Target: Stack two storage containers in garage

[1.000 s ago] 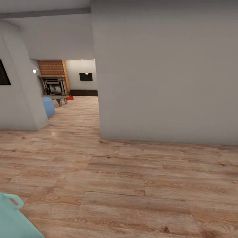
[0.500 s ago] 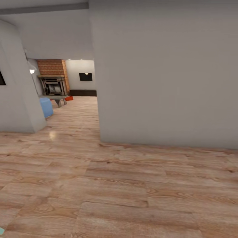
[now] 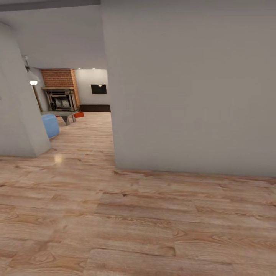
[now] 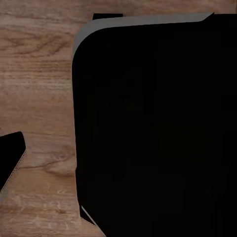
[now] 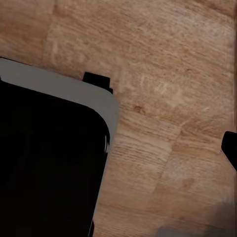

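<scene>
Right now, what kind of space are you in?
Looks like a hallway inside a house, opening toward a living room. Light wood plank floor underfoot, a plain grey wall close ahead, and through the opening a red brick fireplace with a small orange-red bin beside it.

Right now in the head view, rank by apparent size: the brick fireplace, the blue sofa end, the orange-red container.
1. Brick fireplace, largest.
2. Blue sofa end, partly hidden behind the wall corner.
3. Orange-red container, a small sliver on the floor beside the fireplace.
The sofa stands nearer the camera, so true sizes stay unsure.
</scene>
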Robot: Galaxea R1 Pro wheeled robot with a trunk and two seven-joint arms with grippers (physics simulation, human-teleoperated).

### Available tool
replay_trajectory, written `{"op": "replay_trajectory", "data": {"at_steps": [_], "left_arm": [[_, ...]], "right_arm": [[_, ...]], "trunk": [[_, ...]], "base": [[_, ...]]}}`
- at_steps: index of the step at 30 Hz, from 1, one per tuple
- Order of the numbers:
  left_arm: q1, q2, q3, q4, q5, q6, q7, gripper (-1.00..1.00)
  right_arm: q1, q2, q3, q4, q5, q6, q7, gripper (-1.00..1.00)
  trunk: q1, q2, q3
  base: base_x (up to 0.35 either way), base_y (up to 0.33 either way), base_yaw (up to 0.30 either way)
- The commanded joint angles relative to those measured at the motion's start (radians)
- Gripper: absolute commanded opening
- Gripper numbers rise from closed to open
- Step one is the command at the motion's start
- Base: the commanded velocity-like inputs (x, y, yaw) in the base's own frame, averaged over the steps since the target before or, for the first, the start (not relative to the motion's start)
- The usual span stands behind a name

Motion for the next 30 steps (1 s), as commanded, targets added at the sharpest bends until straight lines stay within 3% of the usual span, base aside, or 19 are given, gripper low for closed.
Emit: {"op": "replay_trajectory", "data": {"at_steps": [1, 12, 30], "left_arm": [[0.000, 0.000, 0.001, 0.000, 0.000, 0.000, 0.000, 1.00], [0.000, 0.000, 0.002, 0.000, 0.000, 0.000, 0.000, 1.00], [0.000, 0.000, 0.001, 0.000, 0.000, 0.000, 0.000, 1.00]], "right_arm": [[-0.001, 0.001, 0.008, 0.003, -0.008, -0.005, 0.000, 1.00], [-0.001, 0.000, 0.008, 0.003, -0.007, -0.005, 0.000, 1.00], [-0.001, -0.001, 0.008, 0.003, -0.007, -0.006, 0.000, 1.00]], "trunk": [[0.001, 0.000, -0.001], [0.001, 0.000, -0.001], [0.001, 0.000, -0.001]], "base": [[0.323, 0.000, 0.000], [0.323, 0.000, 0.019], [0.323, 0.000, 0.254]]}}
